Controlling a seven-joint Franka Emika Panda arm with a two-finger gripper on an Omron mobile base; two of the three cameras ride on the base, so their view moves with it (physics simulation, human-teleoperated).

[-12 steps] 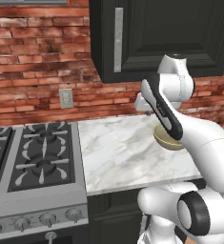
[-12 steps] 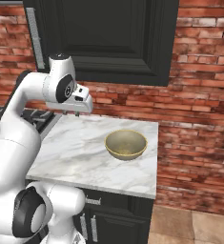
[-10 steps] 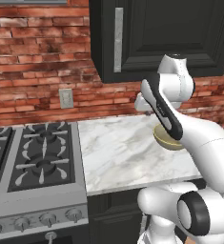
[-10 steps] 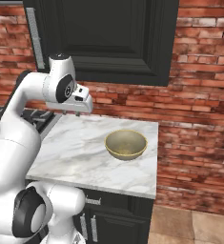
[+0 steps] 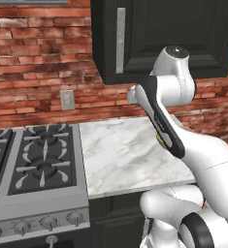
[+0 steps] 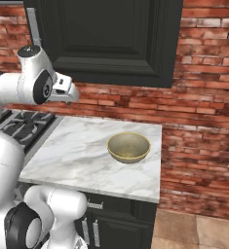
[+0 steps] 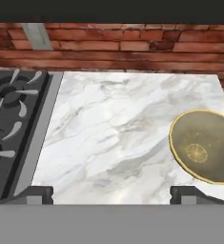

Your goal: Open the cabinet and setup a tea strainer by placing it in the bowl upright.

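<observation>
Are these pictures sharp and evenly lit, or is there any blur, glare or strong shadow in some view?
Left base view: sharp, flat light, only soft sheen on the cabinet handle. Right base view: crisp, the bowl throws a faint shadow on the marble counter. Hand view: softer and slightly blurred, the open tool low at the frame, no glare.

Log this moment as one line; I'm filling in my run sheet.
cabinet: door shut | bowl: empty, on marble counter | claw: open, holding nothing, above counter | strainer: not in view
</observation>
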